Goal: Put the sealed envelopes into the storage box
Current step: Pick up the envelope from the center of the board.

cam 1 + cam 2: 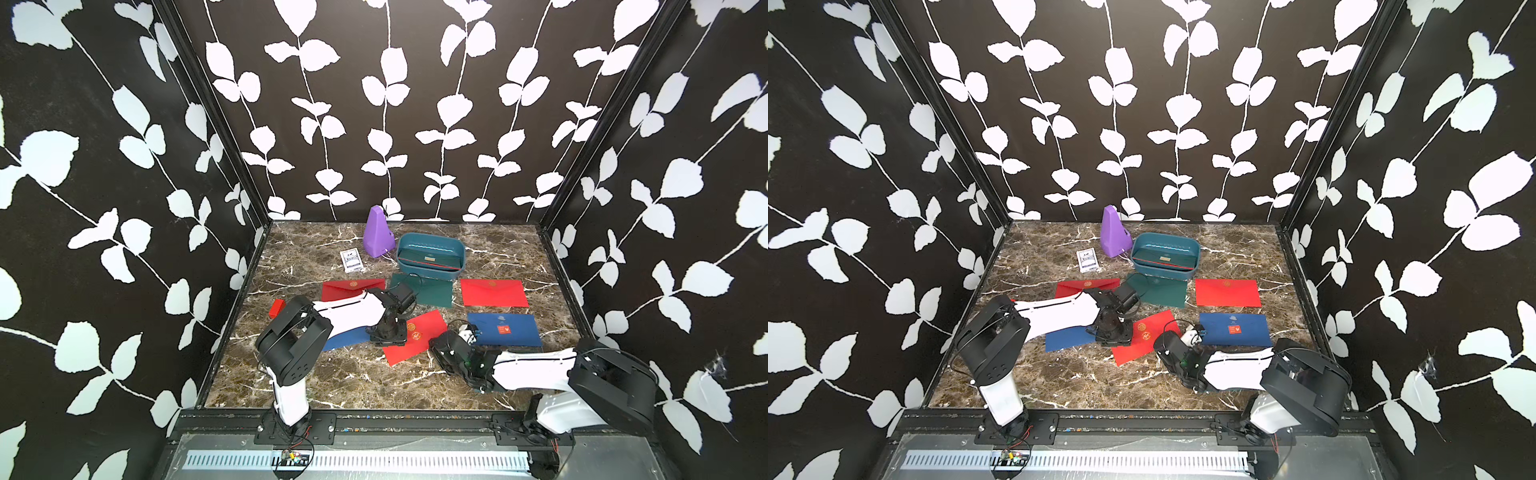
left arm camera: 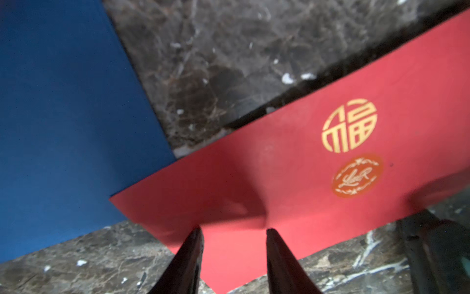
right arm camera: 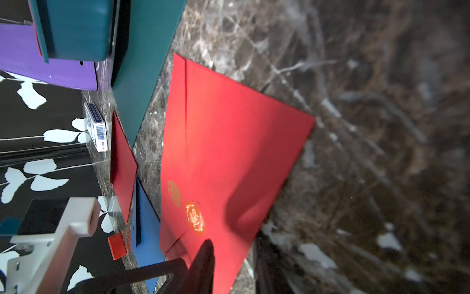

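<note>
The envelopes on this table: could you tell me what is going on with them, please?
The tilted red envelope mid-table is being handled from two sides. The left gripper has its jaws apart, tips on the envelope's face near one edge. The right gripper is at a long edge; whether its jaws have pinched it is unclear. The box at the back already holds envelopes, and several more lie on the table.

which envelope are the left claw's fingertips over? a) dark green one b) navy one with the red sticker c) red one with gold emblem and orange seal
c: in the left wrist view the left claw sits over the red envelope with the gold emblem and orange seal.
</note>
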`<state>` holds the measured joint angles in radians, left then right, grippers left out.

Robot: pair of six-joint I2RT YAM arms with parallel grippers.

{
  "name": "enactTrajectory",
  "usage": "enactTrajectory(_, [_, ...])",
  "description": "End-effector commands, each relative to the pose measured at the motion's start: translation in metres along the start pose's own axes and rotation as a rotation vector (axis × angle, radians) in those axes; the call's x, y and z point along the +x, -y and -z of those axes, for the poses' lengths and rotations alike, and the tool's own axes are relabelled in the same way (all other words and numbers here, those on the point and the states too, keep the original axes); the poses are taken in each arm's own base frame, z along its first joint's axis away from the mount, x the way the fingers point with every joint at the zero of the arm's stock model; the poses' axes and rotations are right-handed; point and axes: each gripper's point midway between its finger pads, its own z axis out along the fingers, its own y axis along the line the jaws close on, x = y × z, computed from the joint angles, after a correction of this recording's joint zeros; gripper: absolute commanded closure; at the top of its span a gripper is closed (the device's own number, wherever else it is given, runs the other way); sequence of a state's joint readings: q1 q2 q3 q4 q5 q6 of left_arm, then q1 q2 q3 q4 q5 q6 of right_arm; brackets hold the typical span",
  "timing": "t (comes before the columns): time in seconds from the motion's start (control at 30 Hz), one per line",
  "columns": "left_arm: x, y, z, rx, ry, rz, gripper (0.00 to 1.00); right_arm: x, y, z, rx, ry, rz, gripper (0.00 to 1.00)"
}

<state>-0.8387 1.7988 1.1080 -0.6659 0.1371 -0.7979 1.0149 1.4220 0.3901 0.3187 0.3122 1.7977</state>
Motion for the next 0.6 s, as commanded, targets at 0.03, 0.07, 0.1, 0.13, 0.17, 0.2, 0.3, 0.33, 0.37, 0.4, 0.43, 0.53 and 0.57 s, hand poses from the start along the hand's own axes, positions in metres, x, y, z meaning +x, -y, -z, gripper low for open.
enactTrajectory(0.03, [0.021,-0.011,-0.021,-0.022,-0.097,0.01,0.56,-0.022,0.055,-0.001,0.107,0.099,0.057,0.75])
enactTrajectory(0.07, [0.022,-0.012,-0.022,-0.026,-0.1,0.009,0.56,-0.023,0.057,-0.002,0.1,0.105,0.056,0.75])
enactTrajectory(0.1, [0.023,-0.012,-0.023,-0.029,-0.105,0.007,0.57,-0.024,0.062,-0.002,0.099,0.11,0.058,0.77])
enactTrajectory(0.13, [0.023,-0.012,-0.023,-0.029,-0.107,0.006,0.56,-0.024,0.065,-0.003,0.097,0.112,0.056,0.77])
enactTrajectory(0.17, [0.023,-0.012,-0.023,-0.029,-0.11,0.004,0.56,-0.024,0.065,-0.005,0.088,0.112,0.054,0.78])
enactTrajectory(0.2, [0.024,-0.013,-0.024,-0.032,-0.113,0.004,0.57,-0.023,0.066,-0.007,0.083,0.107,0.055,0.78])
enactTrajectory(0.3, [0.025,-0.014,-0.025,-0.036,-0.121,0.0,0.57,-0.016,0.064,-0.015,0.074,0.085,0.059,0.78])
enactTrajectory(0.33, [0.026,-0.014,-0.026,-0.036,-0.124,0.0,0.57,-0.014,0.069,-0.019,0.086,0.078,0.067,0.79])
enactTrajectory(0.37, [0.026,-0.014,-0.026,-0.038,-0.126,-0.001,0.57,-0.012,0.069,-0.022,0.084,0.071,0.067,0.8])
enactTrajectory(0.4, [0.026,-0.015,-0.027,-0.039,-0.128,-0.005,0.57,-0.01,0.07,-0.025,0.082,0.064,0.059,0.82])
enactTrajectory(0.43, [0.027,-0.015,-0.027,-0.042,-0.131,-0.003,0.57,-0.008,0.071,-0.028,0.077,0.057,0.054,0.84])
enactTrajectory(0.53, [0.027,-0.015,-0.028,-0.043,-0.137,-0.006,0.57,-0.004,0.074,-0.032,0.072,0.042,0.036,0.89])
enactTrajectory(0.57, [0.027,-0.015,-0.029,-0.043,-0.139,-0.005,0.57,-0.003,0.075,-0.032,0.072,0.04,0.033,0.92])
